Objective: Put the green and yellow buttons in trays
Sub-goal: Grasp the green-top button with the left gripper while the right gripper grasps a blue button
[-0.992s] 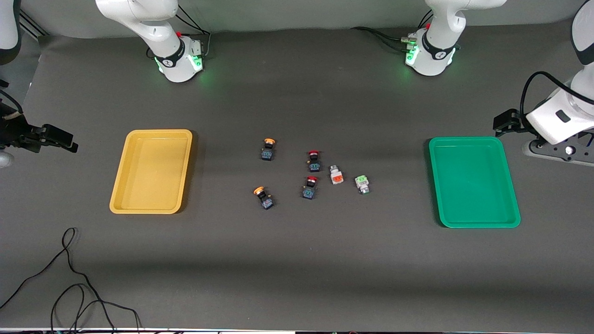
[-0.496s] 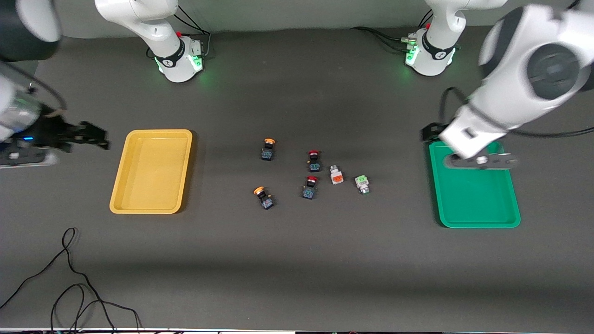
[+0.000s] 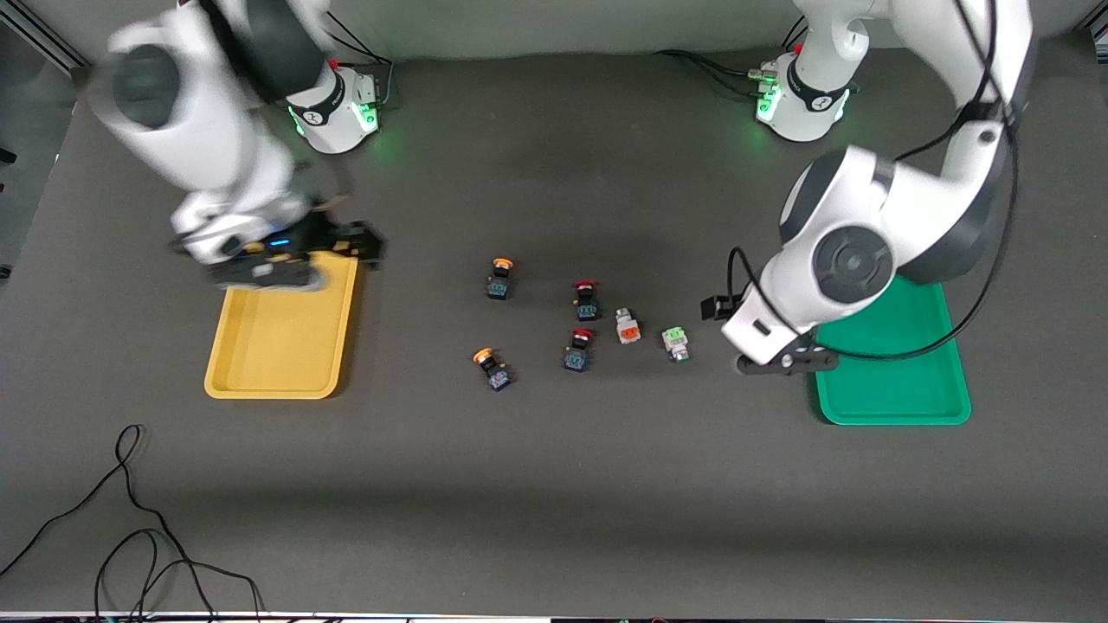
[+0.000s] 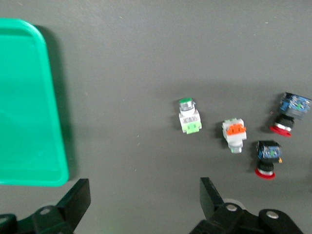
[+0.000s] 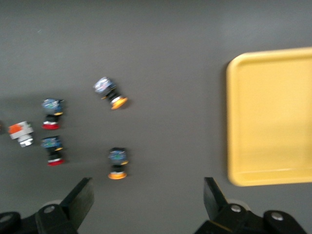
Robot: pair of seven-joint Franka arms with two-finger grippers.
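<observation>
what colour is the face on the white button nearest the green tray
Light green; the white button shows it best in the left wrist view, beside the green tray.

I see a matt dark cloth on the bench (image 3: 554, 484); the yellow tray (image 3: 260, 346) and green tray (image 3: 900, 389) look smooth, slightly glossy plastic.

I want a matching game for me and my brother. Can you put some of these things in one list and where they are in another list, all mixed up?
Things:
1. green button
2. left gripper
3. right gripper
4. orange-faced white button

Places:
a. over the yellow tray
b. beside the green tray
c. between a red button and the green button
d. nearest button to the green tray

Pairs: 1-d, 2-b, 3-a, 4-c
</observation>
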